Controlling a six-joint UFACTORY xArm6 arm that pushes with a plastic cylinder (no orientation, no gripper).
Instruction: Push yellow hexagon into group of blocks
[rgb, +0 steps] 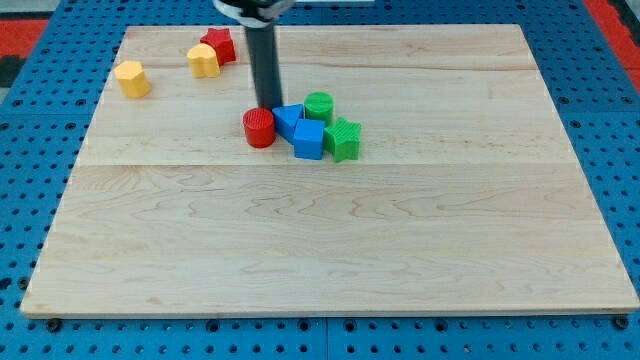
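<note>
A yellow hexagon (132, 78) lies at the board's upper left, apart from the group. The group sits just above the board's middle: a red cylinder (259, 128), a blue triangle (289, 118), a blue cube (309, 140), a green cylinder (319, 105) and a green star (343, 139), all close together. My tip (268, 106) stands at the group's upper left edge, just above the red cylinder and beside the blue triangle. It is well to the right of the yellow hexagon.
A second yellow block (203, 61), perhaps a heart, lies right of the hexagon. A red star (219, 45) touches it at the board's top edge. The wooden board (320, 250) lies on a blue pegboard.
</note>
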